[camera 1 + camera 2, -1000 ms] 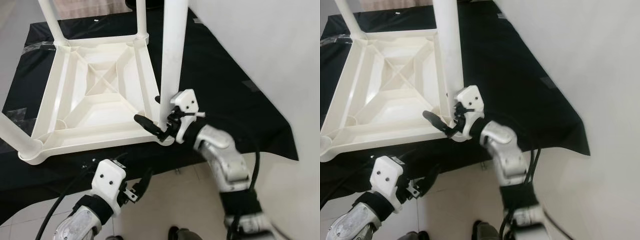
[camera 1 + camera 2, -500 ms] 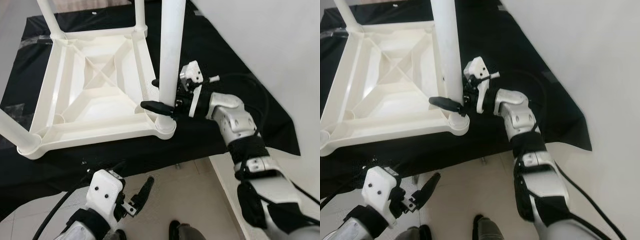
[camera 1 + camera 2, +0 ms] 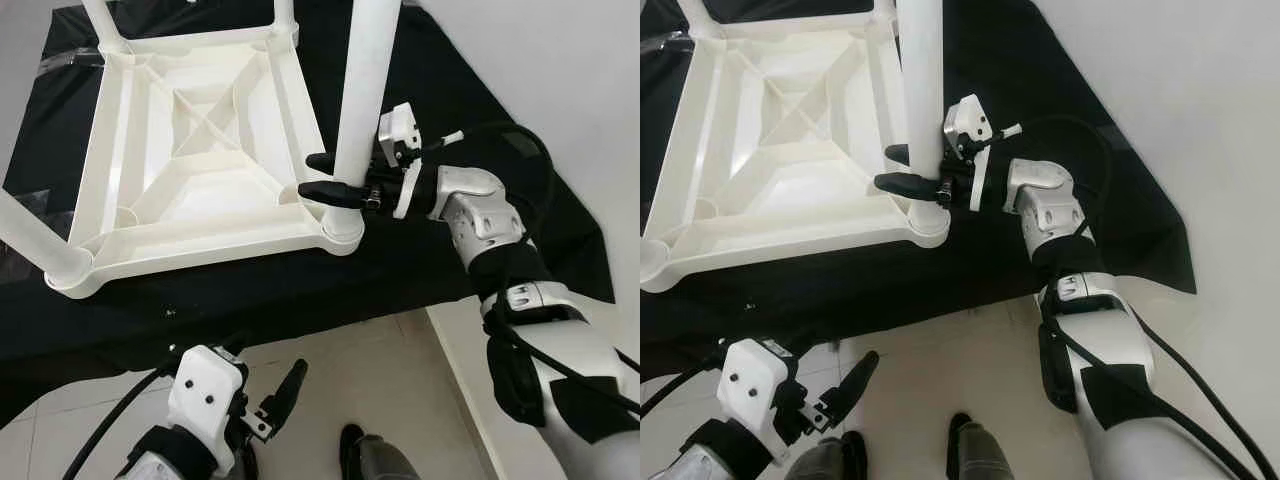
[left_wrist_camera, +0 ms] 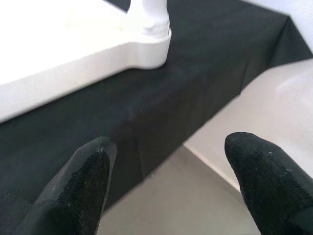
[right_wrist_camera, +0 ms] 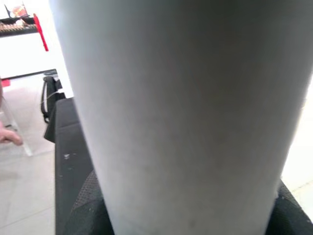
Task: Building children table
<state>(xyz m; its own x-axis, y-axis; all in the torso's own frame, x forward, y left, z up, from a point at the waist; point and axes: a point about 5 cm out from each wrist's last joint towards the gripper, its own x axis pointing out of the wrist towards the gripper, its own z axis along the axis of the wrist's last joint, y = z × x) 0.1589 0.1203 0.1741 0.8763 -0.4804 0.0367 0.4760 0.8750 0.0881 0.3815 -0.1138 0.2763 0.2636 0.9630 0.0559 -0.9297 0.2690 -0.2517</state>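
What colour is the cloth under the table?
Black cloth; clearest in the left eye view, under the white table.

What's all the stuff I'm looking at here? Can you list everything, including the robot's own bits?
Table top: one, white, lying upside down on the cloth, ribbed underside showing.
Table legs: four, white, standing up from the corner sockets; the near right leg is the one being held.
Cloth: one, black, spread under the table top, hanging over the near edge.
Floor: pale tiles, below the cloth edge.
Wall: white, on the right.
Right gripper: one, black fingers either side of the near right leg just above its socket, on a silver arm.
Left gripper: one, black fingers apart, empty, at about table-top height in front of the cloth.
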